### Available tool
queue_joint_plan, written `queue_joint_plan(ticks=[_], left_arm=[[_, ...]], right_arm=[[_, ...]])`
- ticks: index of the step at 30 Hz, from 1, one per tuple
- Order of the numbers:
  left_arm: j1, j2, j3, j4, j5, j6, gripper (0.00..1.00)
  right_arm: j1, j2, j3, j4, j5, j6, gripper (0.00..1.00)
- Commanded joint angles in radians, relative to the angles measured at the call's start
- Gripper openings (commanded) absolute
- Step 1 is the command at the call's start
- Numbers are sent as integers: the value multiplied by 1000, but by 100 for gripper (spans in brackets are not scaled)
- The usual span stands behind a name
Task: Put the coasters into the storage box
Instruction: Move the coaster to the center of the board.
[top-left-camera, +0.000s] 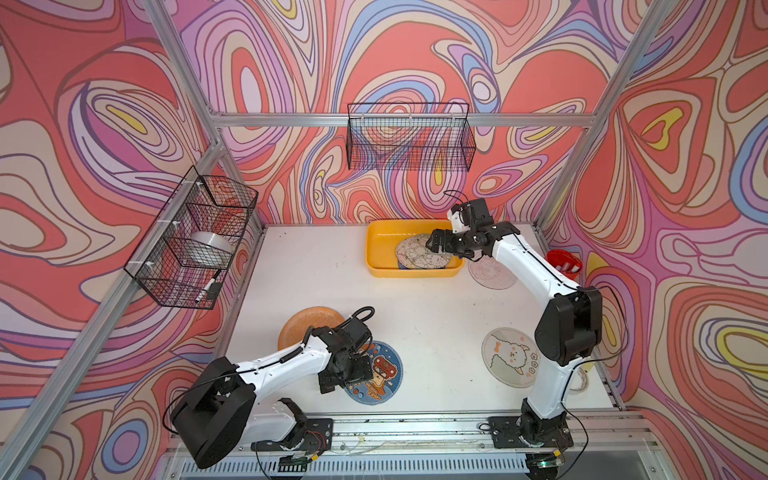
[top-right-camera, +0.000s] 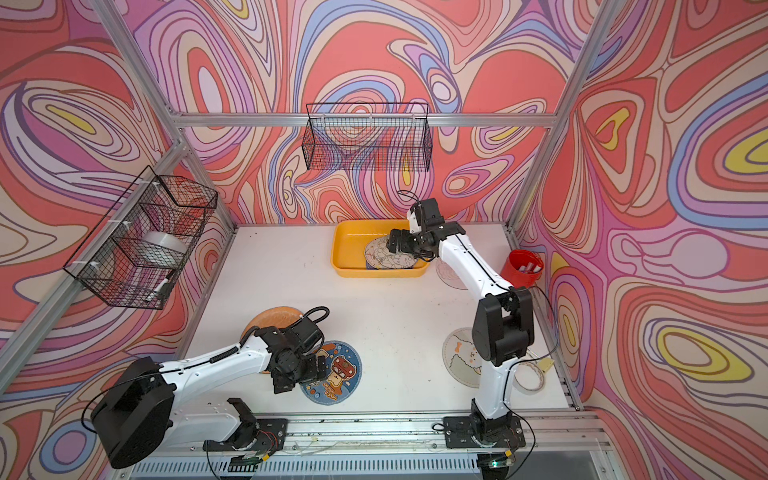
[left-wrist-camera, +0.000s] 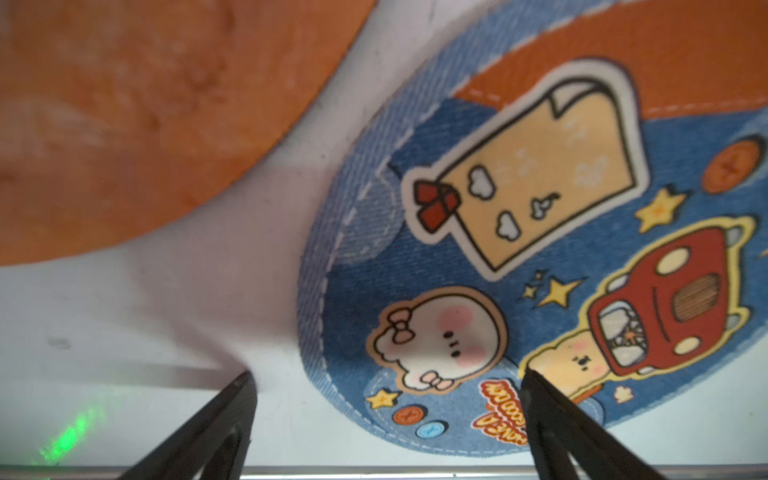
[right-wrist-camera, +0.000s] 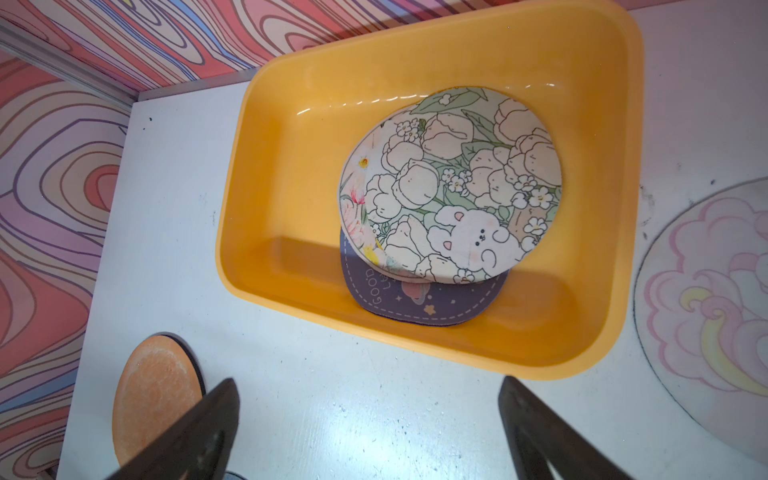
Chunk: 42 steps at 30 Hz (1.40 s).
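The yellow storage box (top-left-camera: 374, 249) (right-wrist-camera: 291, 124) stands at the back of the table. A floral bunny coaster (right-wrist-camera: 453, 183) lies in it on top of a dark purple coaster (right-wrist-camera: 415, 303). My right gripper (top-left-camera: 432, 243) (right-wrist-camera: 370, 384) hangs open and empty over the box's right end. Near the front, my left gripper (top-left-camera: 345, 376) (left-wrist-camera: 386, 378) is open and low, straddling the edge of a blue denim coaster (top-left-camera: 380, 374) (left-wrist-camera: 540, 249). A plain orange coaster (top-left-camera: 307, 324) (left-wrist-camera: 145, 104) lies just behind it. An alpaca coaster (top-left-camera: 509, 357) and a pink cloud coaster (top-left-camera: 492, 272) lie on the right.
A black wire basket (top-left-camera: 409, 137) hangs on the back wall. Another wire basket (top-left-camera: 183, 266) on the left wall holds a white bowl. A red cup (top-left-camera: 563, 264) stands at the right edge. A tape roll (top-right-camera: 530, 376) lies behind the right arm.
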Motion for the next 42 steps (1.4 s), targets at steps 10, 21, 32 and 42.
queue_joint_plan(ticks=[10, 21, 32, 42], left_arm=[[-9, 183, 137, 59, 29, 79, 100], [-12, 295, 274, 108, 46, 111, 100], [-63, 377, 386, 91, 20, 146, 99], [-73, 265, 305, 28, -79, 194, 93]], right_arm=[[5, -153, -77, -44, 38, 6, 98], [16, -225, -193, -32, 14, 50, 98], [57, -351, -389, -21, -21, 116, 98], [203, -505, -680, -23, -77, 246, 98]])
